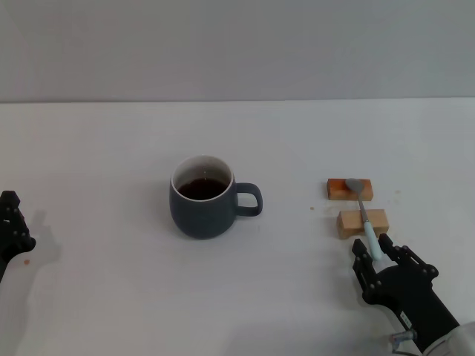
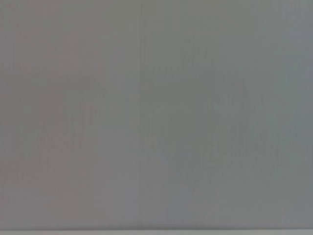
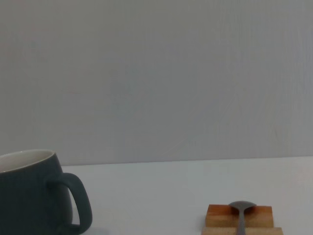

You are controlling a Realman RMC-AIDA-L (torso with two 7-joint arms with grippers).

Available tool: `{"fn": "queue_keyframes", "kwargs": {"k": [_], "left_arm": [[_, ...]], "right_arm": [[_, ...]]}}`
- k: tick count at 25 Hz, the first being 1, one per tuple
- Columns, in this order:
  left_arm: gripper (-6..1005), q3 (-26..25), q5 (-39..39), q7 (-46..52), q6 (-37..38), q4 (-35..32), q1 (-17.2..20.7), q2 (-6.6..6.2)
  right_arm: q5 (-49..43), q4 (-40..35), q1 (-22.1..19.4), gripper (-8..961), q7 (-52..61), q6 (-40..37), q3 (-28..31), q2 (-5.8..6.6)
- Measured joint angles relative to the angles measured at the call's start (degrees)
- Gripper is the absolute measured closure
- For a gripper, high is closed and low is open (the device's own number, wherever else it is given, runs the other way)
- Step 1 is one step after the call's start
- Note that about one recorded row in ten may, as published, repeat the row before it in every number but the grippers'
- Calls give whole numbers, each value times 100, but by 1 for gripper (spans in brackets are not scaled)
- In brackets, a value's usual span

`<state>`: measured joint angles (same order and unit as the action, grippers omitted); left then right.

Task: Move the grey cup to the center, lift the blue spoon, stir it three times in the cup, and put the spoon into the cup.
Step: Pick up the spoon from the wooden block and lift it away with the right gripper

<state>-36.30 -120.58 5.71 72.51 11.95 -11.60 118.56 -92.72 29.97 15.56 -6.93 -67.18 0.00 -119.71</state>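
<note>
The slim, light, pale-blue-handled metal spoon [image 1: 364, 213] is bridged across two wooden blocks [image 1: 362, 222]; the right gripper [image 1: 380, 248], fingers spread open, straddles its handle tip, the best hold.

We see our right gripper [image 1: 375, 256] as matte black, knobbly-fingered, on a black wrist; our left gripper [image 1: 11, 222] matches.

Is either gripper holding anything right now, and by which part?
Nothing is lifted. The right gripper straddles the blue spoon handle's tip, open; the spoon lies on two wooden blocks. The left gripper sits empty, far left.
</note>
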Motion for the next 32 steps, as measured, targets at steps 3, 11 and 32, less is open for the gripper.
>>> {"fn": "queue_keyframes", "kwargs": {"k": [3,11,32], "left_arm": [[1001,0,0,0,-6,0,0,0],[1001,0,0,-5,-9,0,0,-8],[1001,0,0,-1,-9,-18,10,-9]], "right_arm": [[0,1,-1,555,1,0,2,0],[-1,13,-8,582,4,-13,9,0],[-4,60,-13,709,17,0,9,20]]}}
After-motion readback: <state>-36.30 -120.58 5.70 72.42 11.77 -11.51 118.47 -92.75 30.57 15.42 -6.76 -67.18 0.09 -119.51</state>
